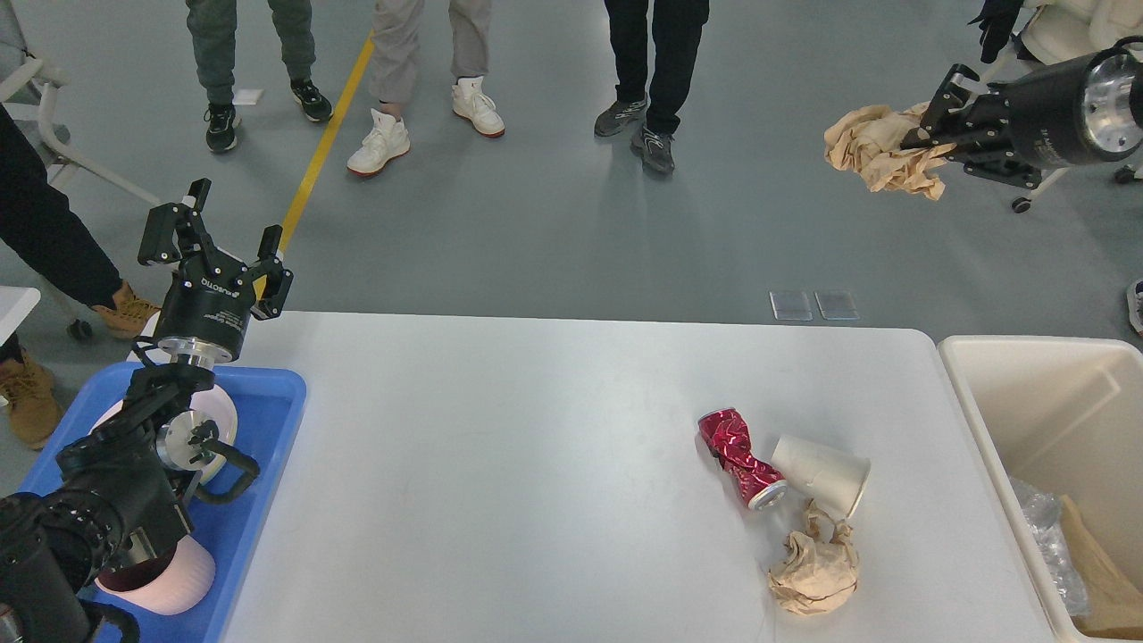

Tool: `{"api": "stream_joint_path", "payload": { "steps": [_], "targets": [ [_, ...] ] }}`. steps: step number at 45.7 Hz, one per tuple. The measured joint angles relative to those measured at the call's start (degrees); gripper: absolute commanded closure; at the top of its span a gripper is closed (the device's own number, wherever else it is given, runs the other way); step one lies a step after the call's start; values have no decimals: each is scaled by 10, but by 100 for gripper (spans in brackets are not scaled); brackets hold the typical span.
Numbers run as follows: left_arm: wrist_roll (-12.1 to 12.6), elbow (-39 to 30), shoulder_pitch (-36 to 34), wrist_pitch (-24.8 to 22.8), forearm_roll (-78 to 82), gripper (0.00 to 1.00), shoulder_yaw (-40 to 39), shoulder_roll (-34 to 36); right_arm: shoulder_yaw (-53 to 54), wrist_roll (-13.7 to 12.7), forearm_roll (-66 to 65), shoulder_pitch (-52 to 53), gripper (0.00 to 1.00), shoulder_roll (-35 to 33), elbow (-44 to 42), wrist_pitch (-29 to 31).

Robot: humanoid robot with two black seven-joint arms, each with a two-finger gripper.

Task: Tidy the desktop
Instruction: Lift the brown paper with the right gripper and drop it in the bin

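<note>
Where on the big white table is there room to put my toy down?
The white desktop is bare from the blue plastic tray across to the crushed red can. It is crowded where the can, white paper cup and crumpled brown paper ball bunch together.

— Where was the right end effector [929, 134]?
— High above the far right part of the bench, clamped on a crumpled brown paper wad [875, 147].
— And the left end effector [219, 237]?
— Fingers spread, raised over the blue tray [268, 393].
— What lay on the bench?
— A crushed red can [739, 457], touching a tipped white paper cup [821, 473], and a second paper wad [814, 572] beside it.
</note>
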Motion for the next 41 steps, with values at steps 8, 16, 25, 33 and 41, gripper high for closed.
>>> {"api": "stream_joint_path", "payload": {
  "steps": [8, 16, 25, 33, 41],
  "targets": [
    [0, 0, 0, 0, 0, 4, 0, 0, -26, 0, -2, -51, 100, -6, -42, -30],
    [0, 0, 0, 0, 0, 4, 0, 0, -41, 0, 6, -190, 100, -12, -142, -127],
    [0, 0, 0, 0, 0, 4, 0, 0, -35, 0, 8, -339, 100, -14, -220, -213],
    [0, 0, 0, 0, 0, 4, 0, 0, -31, 0, 9, -456, 100, -9, -281, -243],
    [0, 0, 0, 0, 0, 4, 0, 0, 2, 0, 11, -586, 79, 34, -369, -266]
  ]
}}
